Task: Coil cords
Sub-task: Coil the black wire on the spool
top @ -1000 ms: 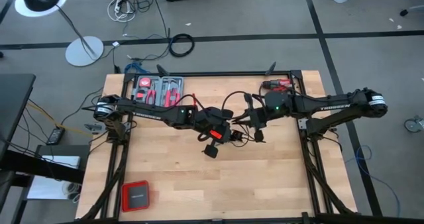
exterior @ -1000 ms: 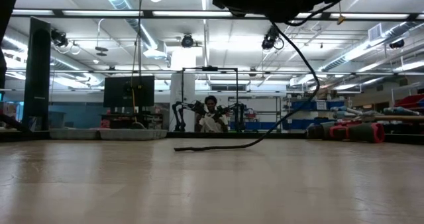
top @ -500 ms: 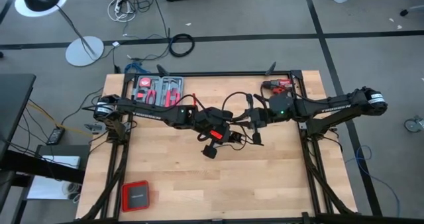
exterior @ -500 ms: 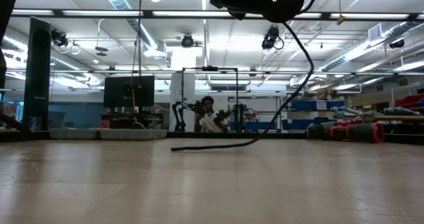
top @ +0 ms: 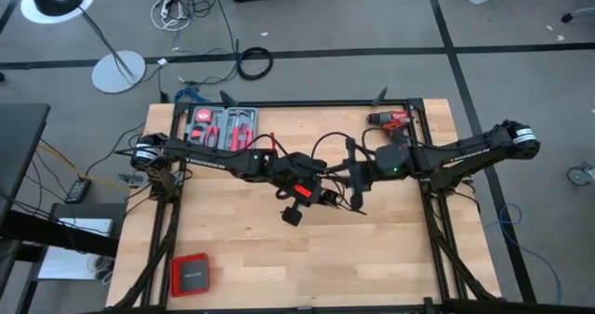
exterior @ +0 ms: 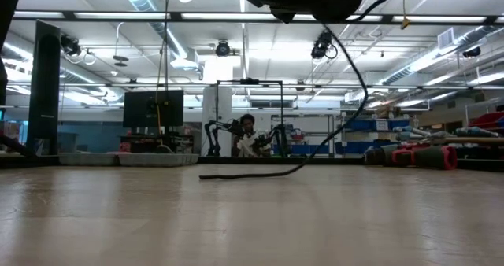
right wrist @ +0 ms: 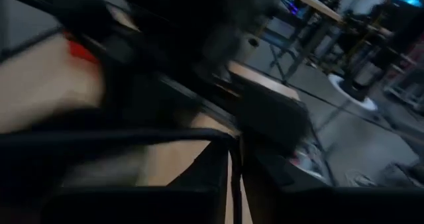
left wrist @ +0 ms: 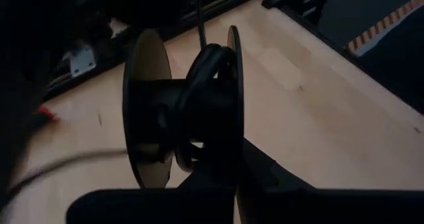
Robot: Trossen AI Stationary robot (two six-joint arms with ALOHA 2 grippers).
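High view: I see both arms meeting mid-frame over the table [top: 232,258]; the left gripper [top: 311,195] holds a spool there, the right gripper [top: 356,191] just to its right, and the cord [top: 325,142] arcs above them
Low view: the cord [exterior: 346,53] hangs from the top of the frame and its tail lies on the wood at centre
Left wrist view: the spool [left wrist: 182,111] fills the frame's middle with a few black turns on its hub; my left claw is clenched on it
Right wrist view: a dark strand crosses the frame; I cannot tell whether this claw is released or pinching
Handling: I judge the cord light, limp and springy, best taken close to the spool, not by the plug end
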